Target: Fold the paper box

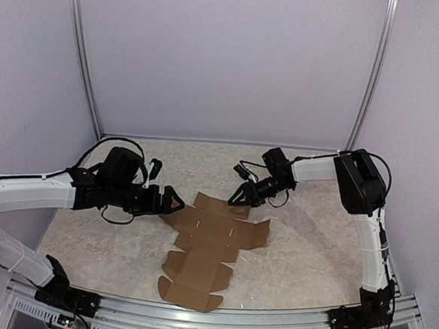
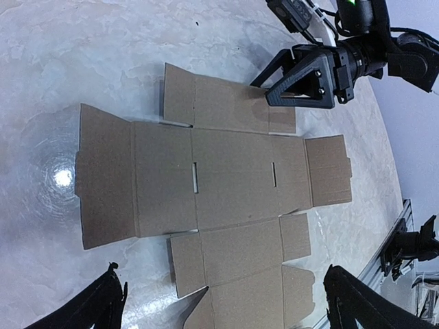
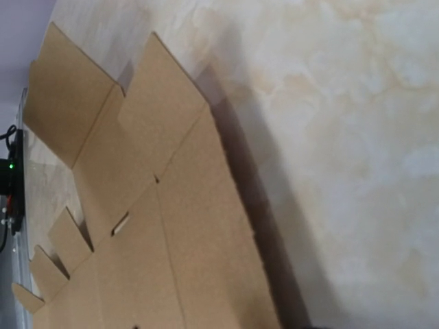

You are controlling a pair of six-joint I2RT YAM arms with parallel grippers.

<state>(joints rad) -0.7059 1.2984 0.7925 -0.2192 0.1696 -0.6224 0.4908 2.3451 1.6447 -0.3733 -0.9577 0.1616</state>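
Observation:
The paper box is a flat brown die-cut sheet with flaps and slots, lying in the middle of the table. It fills the left wrist view and the right wrist view. My left gripper is open at the sheet's left edge, its jaws spread wide above the sheet, holding nothing. My right gripper hovers at the sheet's far flap with its fingers apart, and it also shows in the left wrist view. Its fingers are out of the right wrist view.
The table top is pale and marbled. An aluminium rail runs along the near edge. Purple walls with metal posts close in the back and sides.

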